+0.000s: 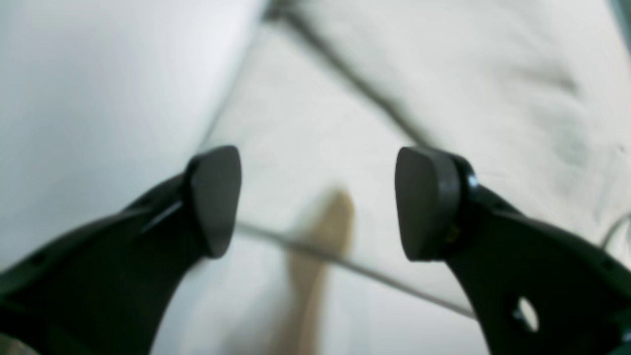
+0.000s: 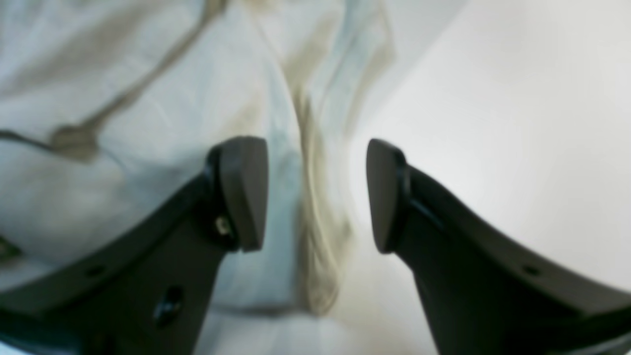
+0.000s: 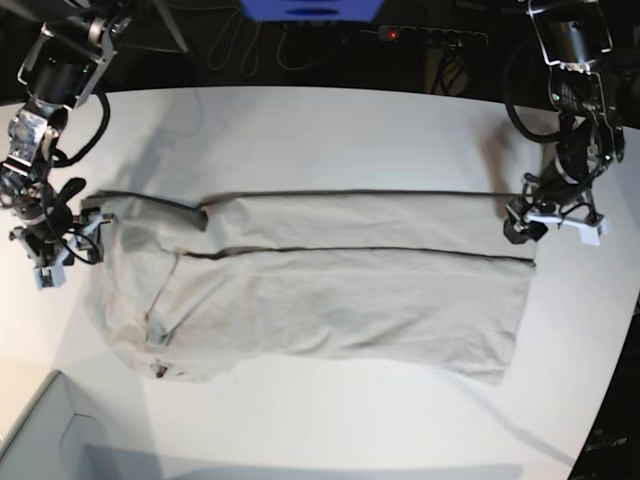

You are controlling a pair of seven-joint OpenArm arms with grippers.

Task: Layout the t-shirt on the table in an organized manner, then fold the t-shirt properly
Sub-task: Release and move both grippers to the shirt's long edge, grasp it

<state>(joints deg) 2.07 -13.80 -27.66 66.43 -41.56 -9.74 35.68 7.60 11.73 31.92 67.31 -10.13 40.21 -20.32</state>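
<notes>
My left gripper (image 1: 318,202) open, pads apart, nothing between, hovering over t-shirt (image 3: 320,290) hem edge. My right gripper (image 2: 317,195) open too, empty, above collar-end fold. T-shirt lies flat mid-table, long axis running side to side between my two arms, collar end toward right arm, hem toward left; far long edge folded over. Table (image 3: 400,130) white, matte. Dark background behind, cables, blue object (image 3: 310,8).
</notes>
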